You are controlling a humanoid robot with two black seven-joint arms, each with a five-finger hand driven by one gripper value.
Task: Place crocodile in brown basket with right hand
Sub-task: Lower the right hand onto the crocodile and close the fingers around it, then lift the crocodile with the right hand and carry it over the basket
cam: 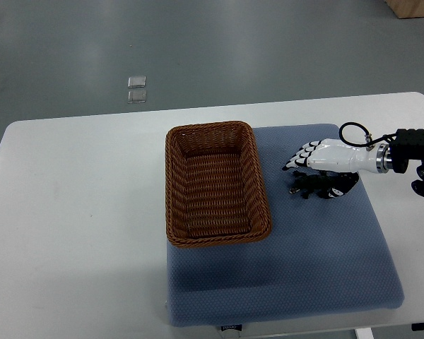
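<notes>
Fingers (302, 155) of the right hand (332, 159) spread loosely over the crocodile (312, 188), gripping nothing. It lies beside the brown basket (261, 194).

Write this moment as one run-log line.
right hand at crocodile | crocodile on blue mat, right of brown basket | basket empty | left arm out of view

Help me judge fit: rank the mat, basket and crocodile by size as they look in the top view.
1. Blue mat
2. Brown basket
3. Crocodile, clearly smallest, though the right hand hides part of it, so its full size is unsure.
</notes>
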